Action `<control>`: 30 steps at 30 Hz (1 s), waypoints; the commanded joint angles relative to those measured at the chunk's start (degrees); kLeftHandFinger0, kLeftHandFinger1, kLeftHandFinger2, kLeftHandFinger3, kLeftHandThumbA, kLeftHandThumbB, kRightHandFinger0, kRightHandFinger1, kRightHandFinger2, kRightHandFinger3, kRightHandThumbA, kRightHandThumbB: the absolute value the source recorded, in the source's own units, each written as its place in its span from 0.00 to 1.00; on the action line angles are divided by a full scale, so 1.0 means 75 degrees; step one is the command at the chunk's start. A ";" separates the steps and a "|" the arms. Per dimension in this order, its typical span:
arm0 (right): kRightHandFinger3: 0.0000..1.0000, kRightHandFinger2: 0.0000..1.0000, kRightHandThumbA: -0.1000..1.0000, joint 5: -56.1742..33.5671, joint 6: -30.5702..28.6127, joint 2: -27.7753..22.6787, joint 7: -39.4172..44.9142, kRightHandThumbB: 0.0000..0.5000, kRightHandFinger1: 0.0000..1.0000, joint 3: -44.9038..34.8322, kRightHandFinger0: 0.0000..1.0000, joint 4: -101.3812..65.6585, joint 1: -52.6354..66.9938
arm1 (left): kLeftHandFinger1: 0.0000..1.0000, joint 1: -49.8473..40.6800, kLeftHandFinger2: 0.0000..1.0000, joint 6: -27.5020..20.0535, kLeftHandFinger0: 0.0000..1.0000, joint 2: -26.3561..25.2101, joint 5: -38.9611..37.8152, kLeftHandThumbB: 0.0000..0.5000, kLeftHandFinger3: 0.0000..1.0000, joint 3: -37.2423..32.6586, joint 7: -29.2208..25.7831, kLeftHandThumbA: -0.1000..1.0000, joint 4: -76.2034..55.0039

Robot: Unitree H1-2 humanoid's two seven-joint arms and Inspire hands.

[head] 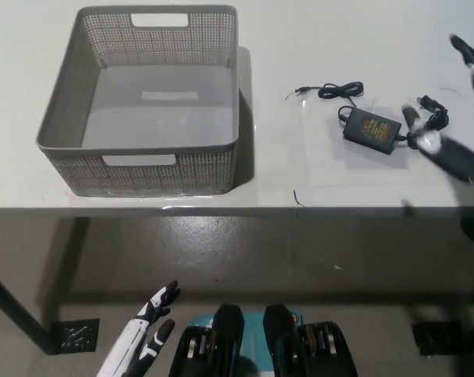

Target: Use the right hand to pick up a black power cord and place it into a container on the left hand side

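Right hand (pixel 457 118), black, hovers at the far right edge of the table (pixel 315 169), just beside the power adapter (pixel 370 127); motion blur obscures it, but its fingers appear spread and it holds nothing. Left hand (pixel 147 334), white, rests low at the lower left, below table level, fingers apart and empty. The adapter lies flat on the right half of the table, well apart from the grey perforated basket (pixel 139 169) on the left. Risk 1: the thin cable loops (pixel 339 90) trail from both ends of the adapter, so a grasp on the brick alone may leave cable dragging, which could snag on the basket rim during transfer. Risk 2: the adapter sits low and flat, so fingertips may push it sideways rather than close around it. Risk 3: a grasp on cable only may let the brick swing. Count: one adapter with attached cabling, one basket, one table, two robot hands.
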State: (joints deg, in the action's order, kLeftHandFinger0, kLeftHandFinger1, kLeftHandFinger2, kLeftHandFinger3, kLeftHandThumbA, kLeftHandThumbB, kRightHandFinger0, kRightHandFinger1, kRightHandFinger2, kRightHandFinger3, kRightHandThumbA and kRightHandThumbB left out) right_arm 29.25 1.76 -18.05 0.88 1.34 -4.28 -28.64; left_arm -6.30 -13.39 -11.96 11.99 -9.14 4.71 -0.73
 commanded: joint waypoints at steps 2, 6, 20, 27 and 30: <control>1.00 1.00 0.73 0.1193 0.0631 -0.0389 -0.0017 1.00 1.00 0.0498 1.00 0.1144 -0.1366 | 1.00 -0.0035 1.00 -0.0402 1.00 -0.0024 0.0023 0.90 1.00 0.0012 -0.0002 1.00 -0.0179; 1.00 1.00 0.73 0.1325 0.0747 -0.0563 -0.0029 1.00 1.00 0.0887 1.00 0.2445 -0.2124 | 1.00 -0.0062 1.00 -0.0238 1.00 -0.0043 -0.0041 0.90 1.00 -0.0018 0.0106 1.00 -0.0275; 1.00 1.00 0.87 0.1670 0.0782 -0.0770 0.0154 1.00 1.00 0.2042 1.00 0.5411 -0.3539 | 1.00 -0.0003 1.00 -0.0328 1.00 -0.0059 0.0019 0.87 1.00 -0.0021 0.0151 1.00 -0.0254; 1.00 1.00 1.00 0.1317 0.1344 -0.0888 0.1503 1.00 1.00 0.2403 1.00 0.5437 -0.3688 | 1.00 0.0049 1.00 -0.0267 1.00 -0.0075 0.0107 0.90 1.00 -0.0028 0.0173 1.00 -0.0291; 1.00 1.00 1.00 0.1213 0.1519 -0.0925 0.1922 1.00 1.00 0.2461 1.00 0.5392 -0.3691 | 1.00 0.0060 1.00 -0.0216 1.00 -0.0079 0.0066 0.91 1.00 -0.0023 0.0211 1.00 -0.0320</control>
State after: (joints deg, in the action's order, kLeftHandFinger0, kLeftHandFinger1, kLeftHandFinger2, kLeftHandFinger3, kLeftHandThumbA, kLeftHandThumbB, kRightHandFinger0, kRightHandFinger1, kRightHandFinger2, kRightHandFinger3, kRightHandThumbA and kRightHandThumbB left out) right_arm 39.48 10.27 -23.04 8.84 19.45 36.68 -52.57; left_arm -6.39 -13.77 -11.95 12.24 -9.16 5.68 -0.86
